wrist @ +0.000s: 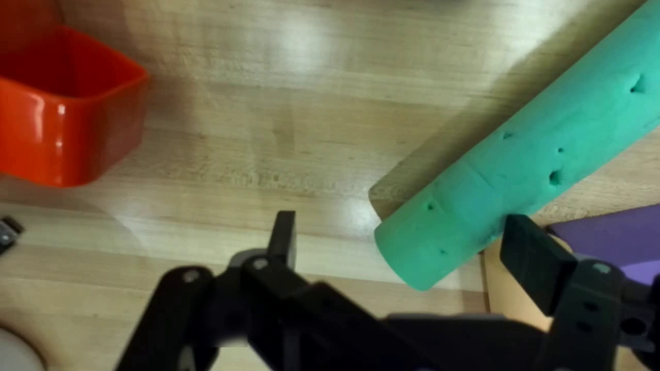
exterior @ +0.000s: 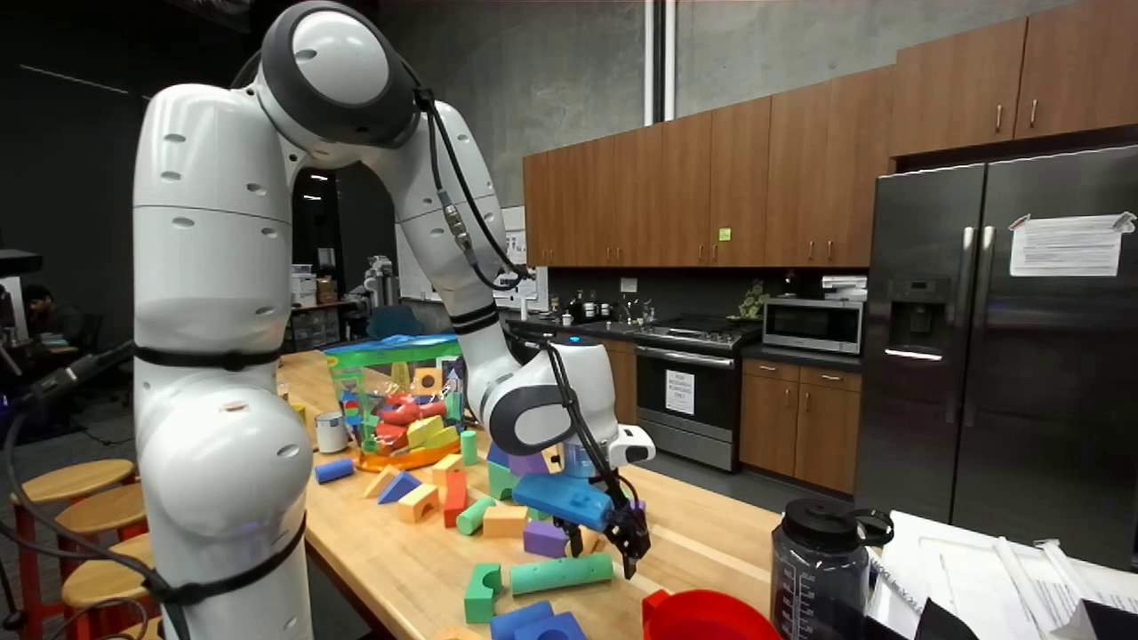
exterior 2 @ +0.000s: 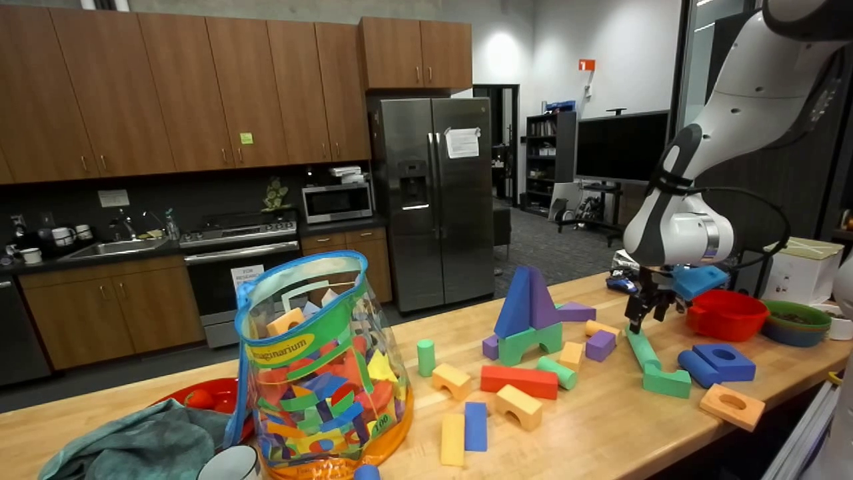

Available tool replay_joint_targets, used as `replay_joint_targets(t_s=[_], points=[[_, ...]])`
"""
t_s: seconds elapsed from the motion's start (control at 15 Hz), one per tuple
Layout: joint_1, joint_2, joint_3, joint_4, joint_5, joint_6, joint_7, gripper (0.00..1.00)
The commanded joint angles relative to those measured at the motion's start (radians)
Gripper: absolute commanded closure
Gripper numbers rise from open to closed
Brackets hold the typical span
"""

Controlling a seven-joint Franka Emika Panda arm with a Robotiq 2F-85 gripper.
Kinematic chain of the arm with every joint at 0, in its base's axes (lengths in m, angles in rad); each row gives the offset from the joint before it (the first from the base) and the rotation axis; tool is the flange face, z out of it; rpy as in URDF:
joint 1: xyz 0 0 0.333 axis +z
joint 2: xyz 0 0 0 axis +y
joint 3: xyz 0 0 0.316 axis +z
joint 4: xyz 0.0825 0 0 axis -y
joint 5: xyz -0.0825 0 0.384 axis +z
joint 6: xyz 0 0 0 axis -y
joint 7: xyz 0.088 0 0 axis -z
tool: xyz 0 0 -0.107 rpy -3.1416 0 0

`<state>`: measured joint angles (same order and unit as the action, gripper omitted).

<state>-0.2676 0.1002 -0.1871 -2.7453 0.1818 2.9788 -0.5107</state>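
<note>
A long green cylinder (wrist: 521, 170) with small pits lies on the wooden table in the wrist view, also visible in both exterior views (exterior: 562, 576) (exterior 2: 642, 349). My gripper (wrist: 404, 239) stands open, low over the near end of that cylinder. Its right finger (wrist: 536, 263) appears right at the cylinder's side; whether they touch I cannot tell. The left finger (wrist: 282, 237) is well apart from it, over bare wood. Beside the right finger are a purple block (wrist: 613, 232) and a tan block (wrist: 508, 283). A green arch block (exterior 2: 666, 384) sits at the cylinder's other end.
A red bowl (exterior 2: 728, 315) stands close to the gripper, with a black bottle (exterior: 820, 569) further along. Blue pieces (exterior 2: 726, 362) and an orange holed block (exterior 2: 732, 407) lie near the edge. A block tower (exterior 2: 531, 343) and a clear bag of blocks (exterior 2: 320, 393) also stand here.
</note>
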Motion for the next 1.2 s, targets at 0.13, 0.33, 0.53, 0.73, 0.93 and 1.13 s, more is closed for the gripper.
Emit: replay_joint_targets(t_s=[0.13,0.33,0.53,0.73,0.93,1.13], points=[[0.028,-0.006,0.023,-0.11,-0.035,0.123,-0.016,0.0],[0.025,0.013,0.032,-0.043,-0.024,0.116,-0.008,0.0],[0.037,0.022,0.04,-0.037,-0.023,0.118,0.002,0.0],[0.029,0.023,0.035,-0.037,-0.023,0.118,0.001,0.0],[0.03,0.023,0.036,-0.037,-0.023,0.118,0.001,0.0],[0.03,0.024,0.035,-0.037,-0.023,0.118,0.001,0.0]])
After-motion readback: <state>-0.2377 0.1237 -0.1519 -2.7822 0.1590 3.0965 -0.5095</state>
